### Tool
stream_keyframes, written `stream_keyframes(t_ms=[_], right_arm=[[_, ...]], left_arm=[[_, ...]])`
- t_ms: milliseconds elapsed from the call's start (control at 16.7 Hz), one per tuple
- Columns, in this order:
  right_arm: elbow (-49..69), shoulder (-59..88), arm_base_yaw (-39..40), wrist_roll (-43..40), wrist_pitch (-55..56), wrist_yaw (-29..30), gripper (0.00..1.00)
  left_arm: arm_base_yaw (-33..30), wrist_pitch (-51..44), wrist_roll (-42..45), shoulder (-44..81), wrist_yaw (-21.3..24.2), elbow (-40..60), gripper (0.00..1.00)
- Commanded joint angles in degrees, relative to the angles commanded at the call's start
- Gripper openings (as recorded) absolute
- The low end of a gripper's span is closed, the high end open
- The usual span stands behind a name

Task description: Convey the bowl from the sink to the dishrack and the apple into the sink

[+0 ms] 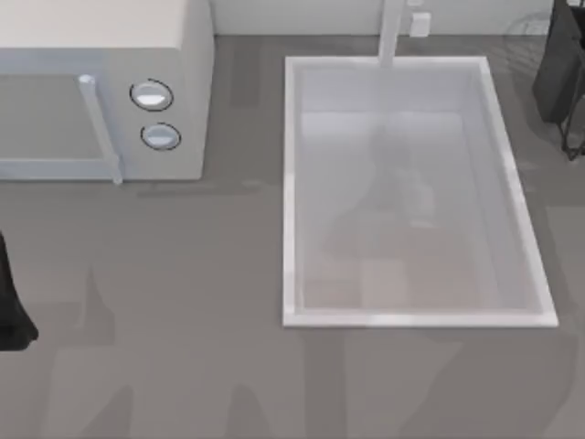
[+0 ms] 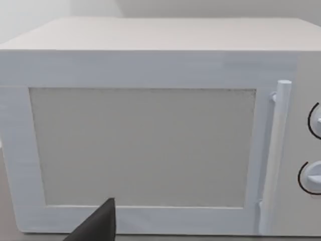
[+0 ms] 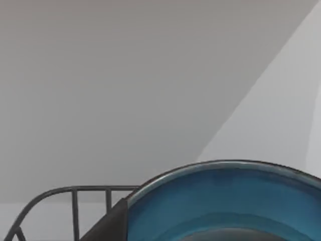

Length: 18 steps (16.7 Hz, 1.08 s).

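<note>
The white sink (image 1: 291, 192) lies right of the table's middle, its basin bare under the tap (image 1: 391, 32). My right gripper (image 1: 559, 87) is at the far right corner, over the wire dishrack (image 3: 74, 193). In the right wrist view the blue bowl (image 3: 225, 201) with its thin dark rim sits close up above the rack, and a dark finger (image 3: 114, 223) presses against the rim's outer side. The apple is out of view. My left gripper (image 1: 11, 315) is parked at the table's left edge, facing the microwave.
A white microwave (image 1: 101, 87) with two knobs (image 1: 152, 95) and a bar handle (image 2: 275, 150) stands at the far left. Grey countertop stretches in front of it and along the near edge. A plain wall rises behind the rack.
</note>
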Motion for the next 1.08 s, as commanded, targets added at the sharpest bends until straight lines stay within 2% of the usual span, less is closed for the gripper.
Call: stream_keyframes(t_ms=[540, 1080], right_arm=[[-2.4, -4.6, 0.8, -0.3, -2.0, 0.6, 1.0], [-19.2, -35.2, 5.9, -0.5, -16.2, 5.4, 1.0]], left_arm=[[0.0, 0.0, 0.0, 0.0, 0.0, 0.0, 1.0], [0.0, 0.0, 0.0, 0.0, 0.0, 0.0, 1.0]])
